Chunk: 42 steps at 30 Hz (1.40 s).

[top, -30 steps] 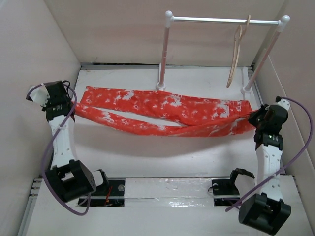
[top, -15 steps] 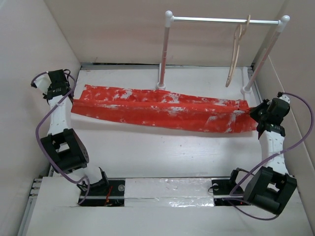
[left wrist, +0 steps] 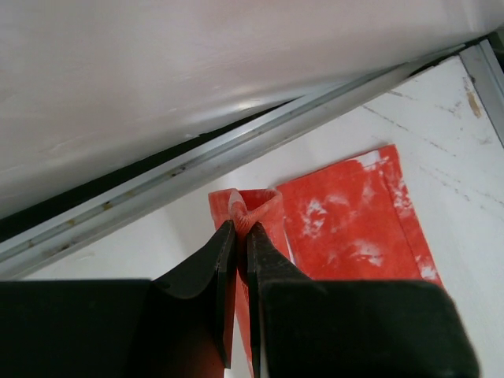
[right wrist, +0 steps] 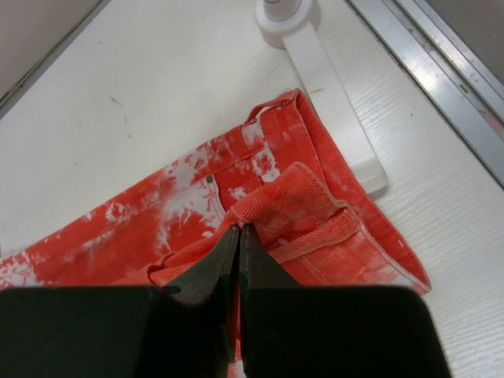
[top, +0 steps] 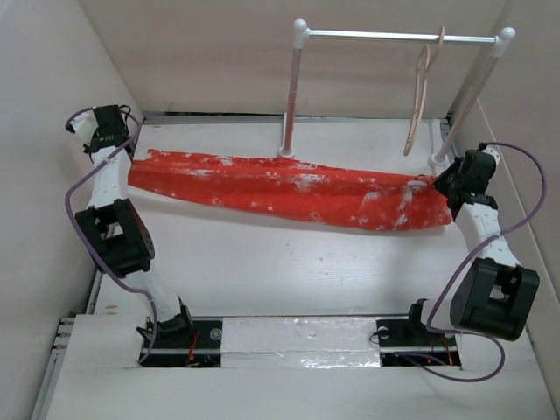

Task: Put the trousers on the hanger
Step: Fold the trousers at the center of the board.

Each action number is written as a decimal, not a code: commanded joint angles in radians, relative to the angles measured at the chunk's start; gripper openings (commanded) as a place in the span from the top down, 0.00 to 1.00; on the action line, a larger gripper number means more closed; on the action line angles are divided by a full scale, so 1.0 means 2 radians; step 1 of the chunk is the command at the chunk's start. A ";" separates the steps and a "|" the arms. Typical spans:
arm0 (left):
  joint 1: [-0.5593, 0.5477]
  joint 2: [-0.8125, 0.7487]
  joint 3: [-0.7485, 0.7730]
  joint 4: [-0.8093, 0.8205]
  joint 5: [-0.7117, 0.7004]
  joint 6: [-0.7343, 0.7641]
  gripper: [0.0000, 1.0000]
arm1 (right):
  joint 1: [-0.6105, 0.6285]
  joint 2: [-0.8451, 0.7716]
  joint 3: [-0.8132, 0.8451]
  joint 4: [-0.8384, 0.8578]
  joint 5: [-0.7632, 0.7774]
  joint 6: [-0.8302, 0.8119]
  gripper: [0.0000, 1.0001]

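The red-orange trousers (top: 289, 188) with white blotches are stretched across the table, folded lengthwise, from far left to right. My left gripper (top: 122, 157) is shut on a leg hem (left wrist: 253, 206) at the far left. My right gripper (top: 440, 182) is shut on the waistband (right wrist: 291, 201) at the right, by the rail's right foot. The pale wooden hanger (top: 420, 92) hangs on the white rail (top: 394, 36) at the back right, apart from the cloth.
The rail's two posts stand on feet at the back (top: 285, 153) and right (right wrist: 331, 94). Beige walls close in left, right and behind. A metal track (left wrist: 236, 150) runs along the table's far edge.
Both arms have moved back, carrying the trousers along. The two legs, spread apart before, now lie folded together as one band nearer the rail.
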<state>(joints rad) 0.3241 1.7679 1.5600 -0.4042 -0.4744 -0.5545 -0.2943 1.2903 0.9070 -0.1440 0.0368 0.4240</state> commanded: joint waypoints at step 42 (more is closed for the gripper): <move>-0.028 0.071 -0.008 0.077 0.048 0.038 0.45 | 0.137 -0.112 -0.137 0.153 0.017 -0.006 0.91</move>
<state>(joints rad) 0.2596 2.0056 1.6207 -0.3214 -0.4553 -0.4374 -0.0593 1.1370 0.7162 0.0883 0.0929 0.4187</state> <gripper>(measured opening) 0.560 0.190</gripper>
